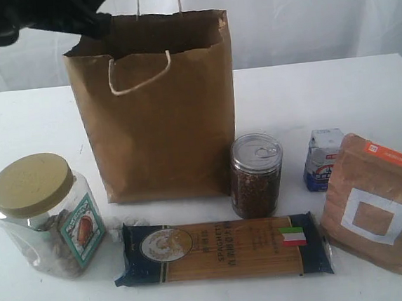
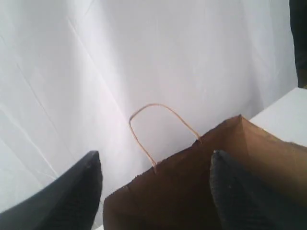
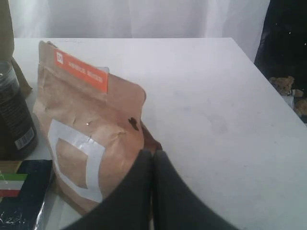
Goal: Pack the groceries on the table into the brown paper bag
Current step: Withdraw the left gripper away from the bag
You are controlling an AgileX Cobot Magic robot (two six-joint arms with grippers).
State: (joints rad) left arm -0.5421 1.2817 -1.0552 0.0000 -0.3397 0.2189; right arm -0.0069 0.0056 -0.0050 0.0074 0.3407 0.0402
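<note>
The brown paper bag (image 1: 158, 105) stands upright and open at the back middle of the table (image 1: 337, 96). My left gripper (image 1: 95, 26) hovers open at the bag's top left corner. In the left wrist view the bag's rim (image 2: 192, 163) runs between its spread fingers (image 2: 81, 191). In front lie the groceries: a gold-lidded clear jar (image 1: 44, 213), a dark spaghetti packet (image 1: 224, 248), a pull-tab can (image 1: 256, 175), a blue-white carton (image 1: 323, 159) and an orange-labelled pouch (image 1: 378, 202). My right gripper (image 3: 152, 153) is shut, its tips beside the pouch (image 3: 86, 129). It is out of the exterior view.
Small white pebble-like bits (image 1: 126, 224) lie between the jar and the spaghetti packet. The can (image 3: 12, 120) and the packet (image 3: 19, 191) sit beside the pouch. A white curtain hangs behind the table. Dark clutter (image 3: 285, 48) stands past the table's far side edge.
</note>
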